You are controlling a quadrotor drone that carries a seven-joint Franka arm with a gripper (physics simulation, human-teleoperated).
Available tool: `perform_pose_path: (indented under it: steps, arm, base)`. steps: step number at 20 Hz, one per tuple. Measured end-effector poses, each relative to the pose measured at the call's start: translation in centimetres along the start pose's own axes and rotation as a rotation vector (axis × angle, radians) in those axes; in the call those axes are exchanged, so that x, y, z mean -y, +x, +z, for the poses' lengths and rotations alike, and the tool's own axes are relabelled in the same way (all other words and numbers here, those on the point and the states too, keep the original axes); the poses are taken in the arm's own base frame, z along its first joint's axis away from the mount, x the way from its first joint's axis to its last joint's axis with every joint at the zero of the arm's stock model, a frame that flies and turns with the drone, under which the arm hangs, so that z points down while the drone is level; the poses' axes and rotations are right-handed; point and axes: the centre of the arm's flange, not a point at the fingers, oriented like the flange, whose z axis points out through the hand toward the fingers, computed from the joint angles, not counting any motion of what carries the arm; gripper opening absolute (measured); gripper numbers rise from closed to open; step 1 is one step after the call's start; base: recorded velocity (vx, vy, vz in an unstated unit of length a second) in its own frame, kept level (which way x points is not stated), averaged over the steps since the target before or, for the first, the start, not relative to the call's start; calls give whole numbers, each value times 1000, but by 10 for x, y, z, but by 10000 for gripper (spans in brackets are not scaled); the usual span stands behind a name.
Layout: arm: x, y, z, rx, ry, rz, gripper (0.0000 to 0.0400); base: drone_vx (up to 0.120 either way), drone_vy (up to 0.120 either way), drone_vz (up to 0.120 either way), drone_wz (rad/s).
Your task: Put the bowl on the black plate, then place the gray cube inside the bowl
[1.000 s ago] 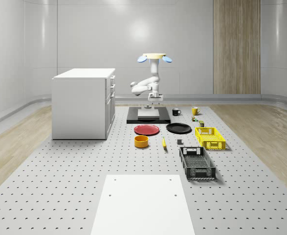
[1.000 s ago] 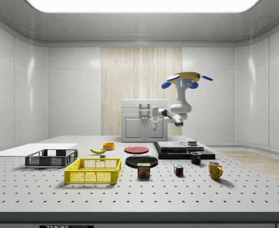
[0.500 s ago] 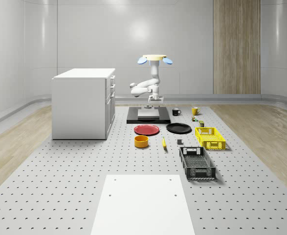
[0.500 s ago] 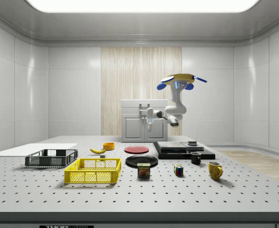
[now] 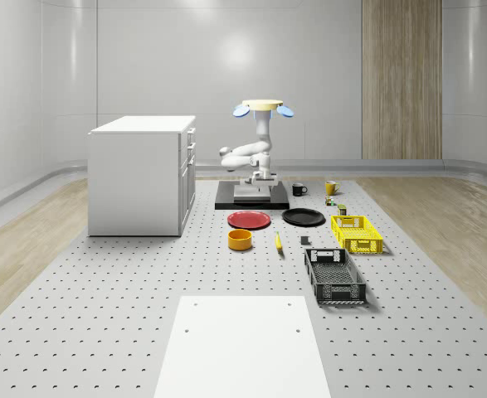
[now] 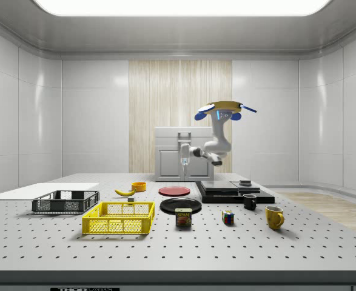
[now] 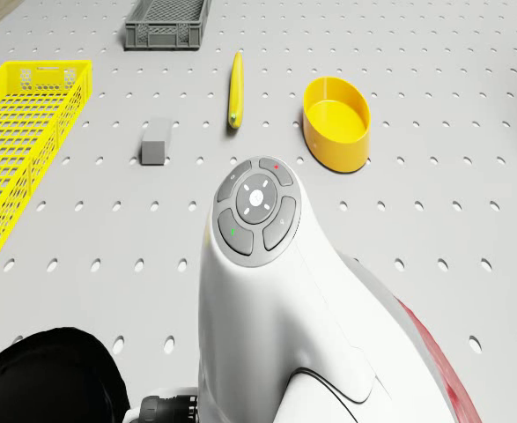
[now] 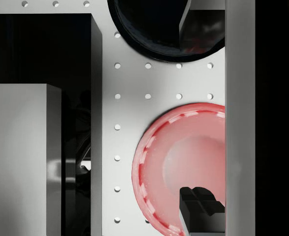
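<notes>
The yellow bowl (image 5: 240, 240) (image 7: 336, 121) (image 6: 139, 186) stands on the table in front of the red plate (image 5: 250, 220) (image 8: 183, 162). To the whole-scene view's right of the red plate lies the black plate (image 5: 303, 217) (image 6: 180, 205) (image 8: 154, 29). The small gray cube (image 5: 305, 241) (image 7: 154, 151) rests near the banana (image 7: 234, 101). The drone (image 5: 262, 108) (image 6: 218, 111) hovers above the black platform (image 5: 251, 196). My gripper (image 5: 260, 177) (image 6: 184, 161) (image 8: 193, 113) hangs open and empty, high over the red plate's rim, well away from the bowl.
A white cabinet (image 5: 142, 174) stands at the whole-scene view's left. A yellow crate (image 5: 356, 233) and a dark crate (image 5: 334, 275) sit at its right. Two mugs (image 5: 299, 189), a can (image 6: 184, 217) and a colored cube (image 6: 227, 217) are near the platform. A white sheet (image 5: 243, 344) lies in front.
The drone has drifted toward the side view's left and a little lower, carrying the gripper from the platform side out over the red plate. The objects on the table have not moved.
</notes>
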Motion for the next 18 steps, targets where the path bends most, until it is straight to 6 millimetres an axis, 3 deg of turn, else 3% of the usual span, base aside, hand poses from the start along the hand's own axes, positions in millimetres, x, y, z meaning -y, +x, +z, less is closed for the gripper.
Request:
perform_pose_path:
  steps: [6, 18]
  arm:
    - [0, 0, 0, 0, 0, 0, 400]
    - [0, 0, 0, 0, 0, 0, 400]
  base:
    - [120, -120, 0, 0]
    - [120, 0, 0, 0]
